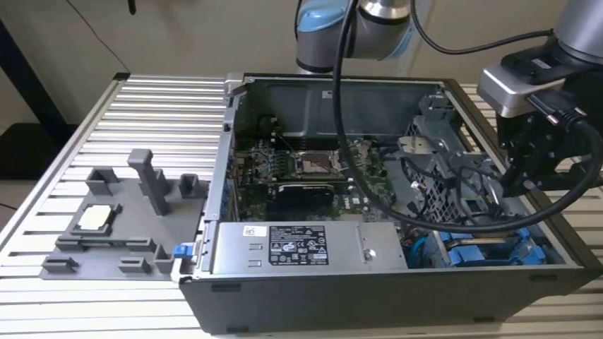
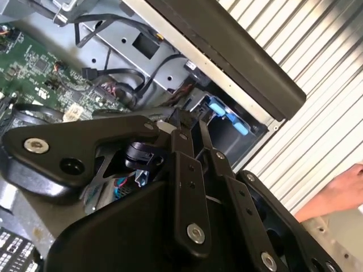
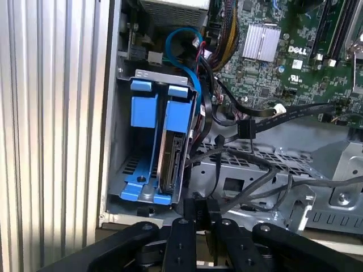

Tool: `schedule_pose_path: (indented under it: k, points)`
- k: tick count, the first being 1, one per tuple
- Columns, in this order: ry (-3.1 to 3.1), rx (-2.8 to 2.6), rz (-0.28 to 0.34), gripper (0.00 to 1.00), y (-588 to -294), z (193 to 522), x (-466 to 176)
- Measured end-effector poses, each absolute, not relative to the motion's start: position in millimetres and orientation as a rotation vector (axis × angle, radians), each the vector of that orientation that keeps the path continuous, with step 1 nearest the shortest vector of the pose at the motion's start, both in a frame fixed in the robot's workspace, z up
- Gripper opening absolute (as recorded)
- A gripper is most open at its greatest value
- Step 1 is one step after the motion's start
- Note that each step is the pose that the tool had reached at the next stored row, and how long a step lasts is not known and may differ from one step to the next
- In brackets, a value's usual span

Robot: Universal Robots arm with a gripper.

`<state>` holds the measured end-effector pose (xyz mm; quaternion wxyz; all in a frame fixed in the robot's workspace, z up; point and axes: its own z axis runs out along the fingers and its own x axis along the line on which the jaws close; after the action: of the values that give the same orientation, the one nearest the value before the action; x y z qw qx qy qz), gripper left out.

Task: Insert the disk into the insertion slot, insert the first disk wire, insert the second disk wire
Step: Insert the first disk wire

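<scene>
Disk (image 3: pixel 172 164): edge-on in insertion slot (image 3: pixel 122 141), case (image 1: pixel 377 300) corner; long axis pts at gripper (image 3: pixel 198 207). Fingers (image 3: pixel 185 222) drawn together nr slot mouth, load unclear.

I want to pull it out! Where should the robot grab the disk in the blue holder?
Probably by the blue carrier at the disk's exposed end, coming in from the case's open side. The insertion slot's walls cover its broad faces, and wires crowd one side.
</scene>
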<state>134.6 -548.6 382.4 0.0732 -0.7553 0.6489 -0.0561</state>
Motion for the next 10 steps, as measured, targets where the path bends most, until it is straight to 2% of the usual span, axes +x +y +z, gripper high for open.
schedule_pose_path:
  k: [10]
  points:
    - [2.047,-2.217,-0.141,0.19,-548.6,380.9,135.8]
